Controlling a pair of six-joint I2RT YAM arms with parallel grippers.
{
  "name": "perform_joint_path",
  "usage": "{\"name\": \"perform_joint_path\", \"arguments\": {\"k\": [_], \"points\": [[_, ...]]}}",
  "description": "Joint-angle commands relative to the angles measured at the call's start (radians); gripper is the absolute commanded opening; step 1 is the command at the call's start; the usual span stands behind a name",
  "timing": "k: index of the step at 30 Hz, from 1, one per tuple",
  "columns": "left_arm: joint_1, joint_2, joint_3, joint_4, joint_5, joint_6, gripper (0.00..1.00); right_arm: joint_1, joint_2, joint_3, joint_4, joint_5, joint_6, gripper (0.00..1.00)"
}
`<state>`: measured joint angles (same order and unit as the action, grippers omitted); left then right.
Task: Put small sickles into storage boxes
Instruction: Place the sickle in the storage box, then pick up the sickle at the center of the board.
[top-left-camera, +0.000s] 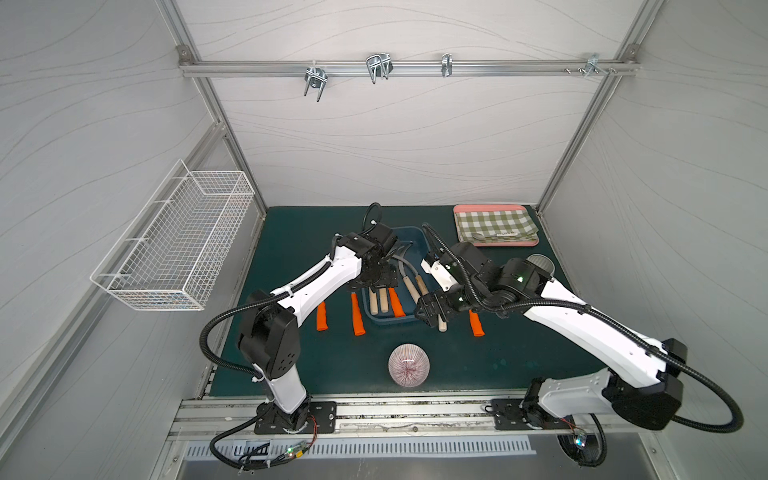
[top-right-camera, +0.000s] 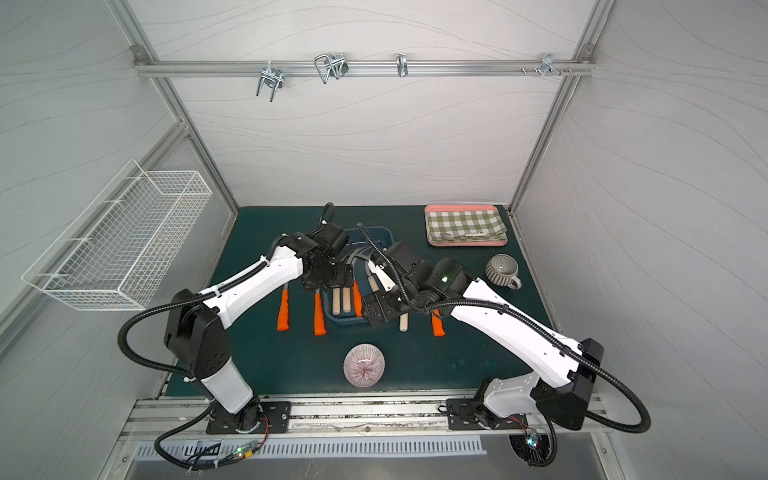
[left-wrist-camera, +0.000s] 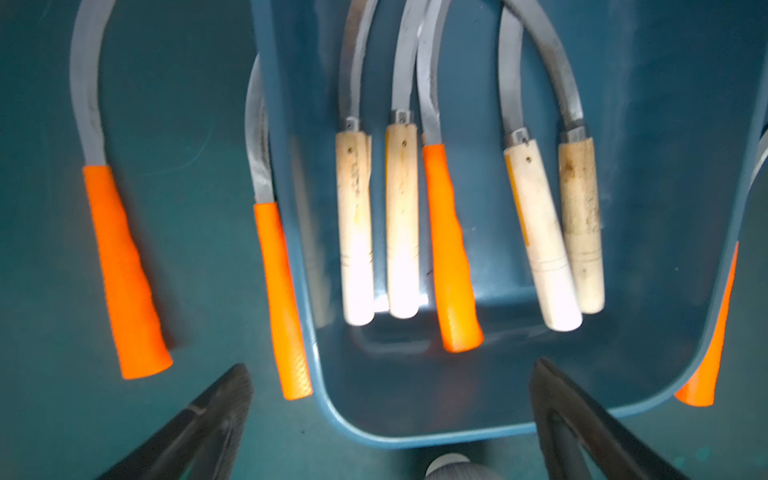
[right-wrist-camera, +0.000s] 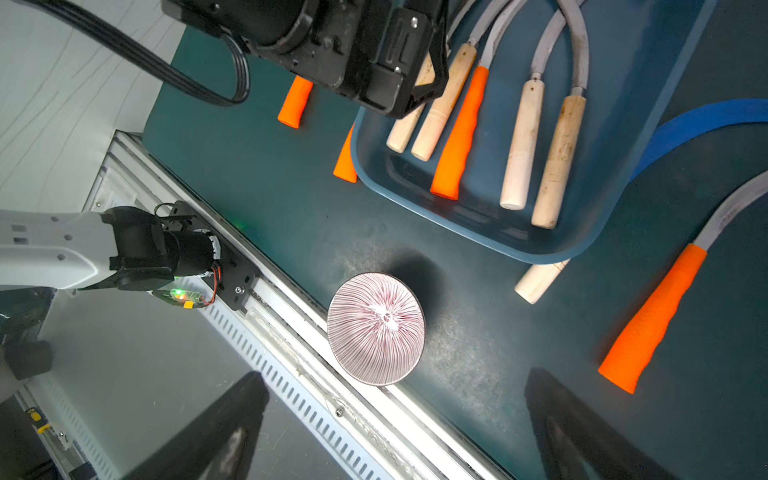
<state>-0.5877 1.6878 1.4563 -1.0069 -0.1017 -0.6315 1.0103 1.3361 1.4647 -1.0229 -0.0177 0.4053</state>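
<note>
Left wrist, curved grey sickles (left-wrist-camera: 451, 249), smooth blue tub (left-wrist-camera: 399, 399)

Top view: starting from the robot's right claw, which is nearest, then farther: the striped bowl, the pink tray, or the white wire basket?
1. The striped bowl: nearest the right gripper, at the front of the mat.
2. The pink tray: back right corner of the mat.
3. The white wire basket: farthest, on the left wall.
</note>
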Motion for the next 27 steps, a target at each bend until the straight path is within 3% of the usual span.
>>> {"name": "perform_joint_path", "arguments": {"k": [1, 16, 27], "points": [[-0.003, -0.058, -0.040, -0.036, -0.038, -0.005, 0.99, 0.039, 0.020, 0.033, 0.010, 0.040, 0.031, 0.99], [0.013, -0.289, -0.248, -0.075, -0.082, -0.028, 0.99, 0.220, 0.051, 0.039, 0.030, 0.127, 0.119, 0.99], [0.130, -0.394, -0.343, -0.085, -0.078, 0.016, 0.99, 0.304, 0.054, 0.072, 0.024, 0.191, 0.157, 0.99]]}}
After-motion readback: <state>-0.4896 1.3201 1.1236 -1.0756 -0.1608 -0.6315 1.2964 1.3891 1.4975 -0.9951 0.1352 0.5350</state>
